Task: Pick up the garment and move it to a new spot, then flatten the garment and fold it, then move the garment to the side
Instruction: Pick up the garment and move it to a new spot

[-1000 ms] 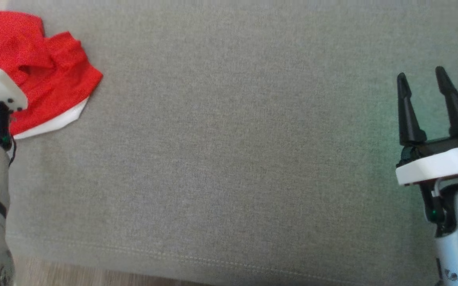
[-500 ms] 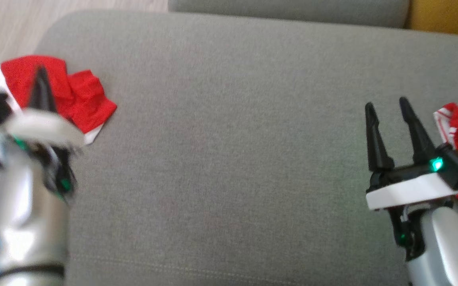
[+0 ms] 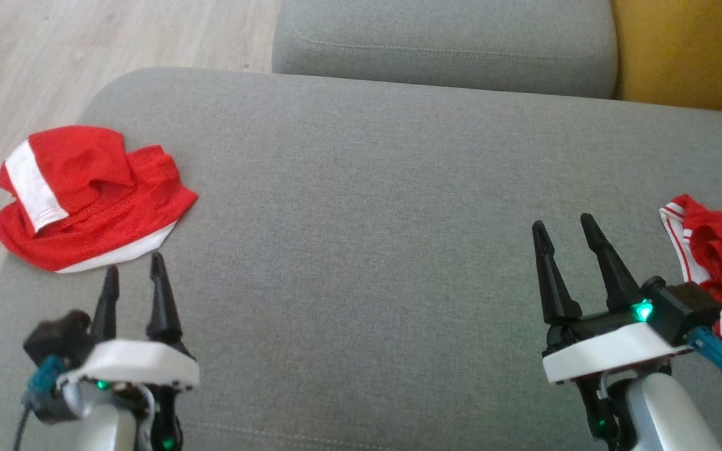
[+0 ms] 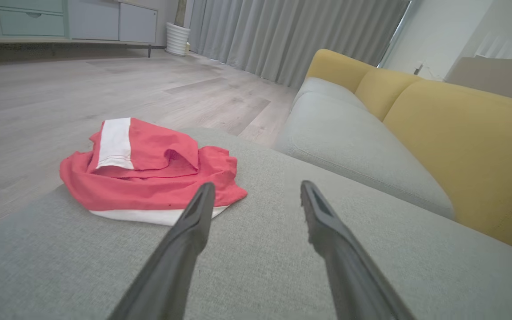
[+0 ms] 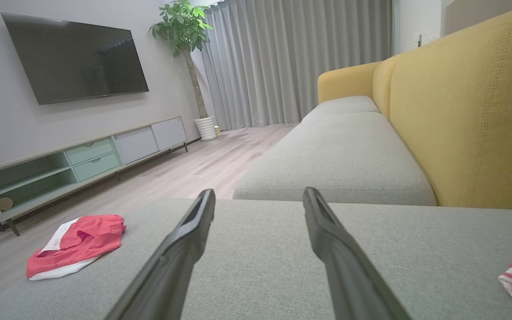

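A folded red garment [image 3: 88, 197] with white bands lies near the far left corner of the grey sofa seat [image 3: 367, 207]. It also lies ahead and to the left of the fingers in the left wrist view [image 4: 149, 171] and far left in the right wrist view [image 5: 76, 244]. My left gripper [image 3: 134, 274] stands open and empty just in front of it, not touching. At the lower right my right gripper [image 3: 561, 227] is open and empty too, over bare cushion.
A second red garment with white stripes [image 3: 721, 266] lies at the seat's right edge, beside my right gripper. A second grey cushion [image 3: 442, 44] and the yellow backrest [image 3: 687, 56] lie beyond. Wooden floor [image 3: 85, 44] borders the sofa's left side.
The head camera has tilted up, showing more of the sofa. My left gripper has let go of the red garment, opened and drawn back toward me. The right gripper stays open.
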### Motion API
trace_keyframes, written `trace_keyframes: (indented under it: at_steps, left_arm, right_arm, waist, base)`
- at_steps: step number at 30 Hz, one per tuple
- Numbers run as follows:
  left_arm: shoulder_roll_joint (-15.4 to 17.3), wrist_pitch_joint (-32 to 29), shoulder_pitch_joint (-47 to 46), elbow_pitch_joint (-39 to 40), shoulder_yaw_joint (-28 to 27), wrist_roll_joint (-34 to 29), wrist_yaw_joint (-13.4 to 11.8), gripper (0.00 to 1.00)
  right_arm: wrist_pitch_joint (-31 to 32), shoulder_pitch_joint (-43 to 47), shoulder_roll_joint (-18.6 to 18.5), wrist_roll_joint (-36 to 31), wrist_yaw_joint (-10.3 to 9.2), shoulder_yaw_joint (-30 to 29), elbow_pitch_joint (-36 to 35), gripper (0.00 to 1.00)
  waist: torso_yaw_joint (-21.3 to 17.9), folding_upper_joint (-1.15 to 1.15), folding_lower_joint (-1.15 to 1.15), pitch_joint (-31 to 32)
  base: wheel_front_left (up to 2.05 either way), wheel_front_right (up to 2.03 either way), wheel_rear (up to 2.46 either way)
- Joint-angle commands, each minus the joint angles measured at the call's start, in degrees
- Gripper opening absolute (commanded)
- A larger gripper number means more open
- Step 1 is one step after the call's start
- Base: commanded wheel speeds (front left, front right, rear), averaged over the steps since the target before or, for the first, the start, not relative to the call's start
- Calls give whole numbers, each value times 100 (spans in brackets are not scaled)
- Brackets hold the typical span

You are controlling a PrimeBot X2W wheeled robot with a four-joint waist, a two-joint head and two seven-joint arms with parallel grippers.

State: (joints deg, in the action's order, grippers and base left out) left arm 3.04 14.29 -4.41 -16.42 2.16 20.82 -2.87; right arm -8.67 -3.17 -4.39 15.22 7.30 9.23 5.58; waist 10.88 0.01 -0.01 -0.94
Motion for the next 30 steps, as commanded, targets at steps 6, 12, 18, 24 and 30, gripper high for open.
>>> trace_keyframes:
  at_steps: [6,12,18,24,30]
  left_arm:
    - [13,70,91,738,37,-212,-187,100]
    - [-1,70,148,924,7,-226,-353,100]
    - [191,-91,-198,674,-119,-358,-511,100]
    - [609,-510,-1053,99,-268,-402,-558,100]
    - [975,-797,-2115,-790,-337,-450,-573,100]
  right_arm:
    - [-106,-154,51,31,19,123,-146,100]
    - [-76,-205,62,11,19,168,-136,100]
    - [27,-338,-121,-144,19,183,-271,100]
    - [172,-508,-350,-199,19,157,-545,100]
    - [291,-653,-644,-191,19,-49,-934,100]
  waist:
    - [92,-1,1,5]
    - [106,-1,1,-116]
    - [49,-1,1,-536]
    - [-13,-1,1,-1189]
    - [-96,-1,1,-1905]
  base:
    - [0,0,0]
    - [0,0,0]
    - [0,0,0]
    - [0,0,0]
    - [0,0,0]
